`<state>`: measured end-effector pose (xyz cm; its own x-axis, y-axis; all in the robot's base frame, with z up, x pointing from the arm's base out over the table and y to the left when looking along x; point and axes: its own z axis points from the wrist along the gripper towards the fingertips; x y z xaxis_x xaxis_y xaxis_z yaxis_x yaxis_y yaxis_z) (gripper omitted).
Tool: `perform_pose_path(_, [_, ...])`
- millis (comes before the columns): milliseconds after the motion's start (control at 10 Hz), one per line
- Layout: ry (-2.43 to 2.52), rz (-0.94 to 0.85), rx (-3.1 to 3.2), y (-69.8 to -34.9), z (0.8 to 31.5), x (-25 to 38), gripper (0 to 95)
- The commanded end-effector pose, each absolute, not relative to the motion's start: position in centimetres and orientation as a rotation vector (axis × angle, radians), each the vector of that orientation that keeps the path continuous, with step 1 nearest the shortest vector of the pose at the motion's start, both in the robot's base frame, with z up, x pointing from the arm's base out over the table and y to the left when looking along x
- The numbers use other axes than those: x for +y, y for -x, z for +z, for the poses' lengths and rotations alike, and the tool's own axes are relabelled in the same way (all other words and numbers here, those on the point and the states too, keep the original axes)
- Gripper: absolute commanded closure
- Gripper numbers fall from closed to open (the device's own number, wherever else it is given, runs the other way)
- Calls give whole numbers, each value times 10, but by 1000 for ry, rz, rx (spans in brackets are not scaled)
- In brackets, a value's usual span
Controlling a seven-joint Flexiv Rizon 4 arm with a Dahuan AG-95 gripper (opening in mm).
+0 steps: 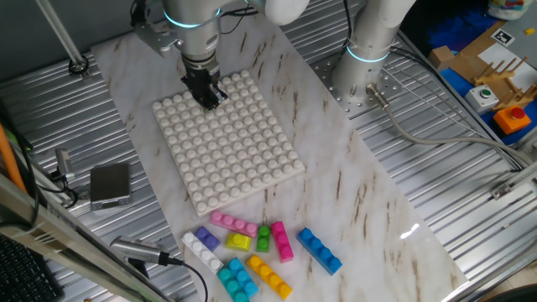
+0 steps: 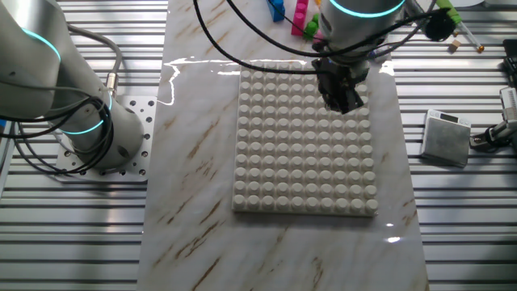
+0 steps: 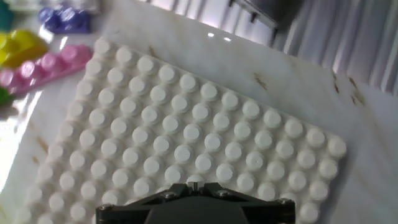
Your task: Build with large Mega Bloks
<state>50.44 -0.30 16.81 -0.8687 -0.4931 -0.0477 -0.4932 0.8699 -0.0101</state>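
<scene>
1. One marble-patterned board (image 1: pixel 352 193) covers part of the ribbed metal table (image 1: pixel 470 193) and carries the baseplate and bricks.
2. Two robot bodies show: the working arm (image 1: pixel 191 21) reaches down over the board, and a second white arm base (image 1: pixel 369 50) stands bolted at the board's edge.
3. One white studded baseplate (image 1: pixel 226 138) lies flat near the middle of the board, with no brick on it.
4. The gripper (image 1: pixel 208 94) hangs over the baseplate's far corner region in one fixed view, near its edge in the other fixed view (image 2: pixel 341 95). Its dark fingers look close together and carry nothing visible, but whether they are fully pressed together I cannot tell; the hand view shows the baseplate and some bricks, with the fingers at the bottom edge.
5. The large Mega Bloks lie loose in a cluster on the board beyond the baseplate's near edge, well apart from the gripper:
   - blue brick (image 1: pixel 320 250), off to the right of the rest
   - pink brick (image 1: pixel 234 224), nearest the baseplate
   - magenta brick (image 1: pixel 282 242)
   - orange brick (image 1: pixel 270 277)
   - cyan brick (image 1: pixel 237 279)
   - purple-and-white brick (image 1: pixel 202 244)
   - yellow brick (image 1: pixel 238 242)
   - green brick (image 1: pixel 263 237), between yellow and magenta.
6. One small grey box (image 1: pixel 110 184) sits on the table left of the board.
</scene>
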Motion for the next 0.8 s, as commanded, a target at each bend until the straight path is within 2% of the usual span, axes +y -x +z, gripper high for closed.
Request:
perform_pose_path(100, [1264, -40, 2798, -526, 166, -10, 950])
perform_pose_path(800, [1337, -26, 2777, -535, 162, -17, 950])
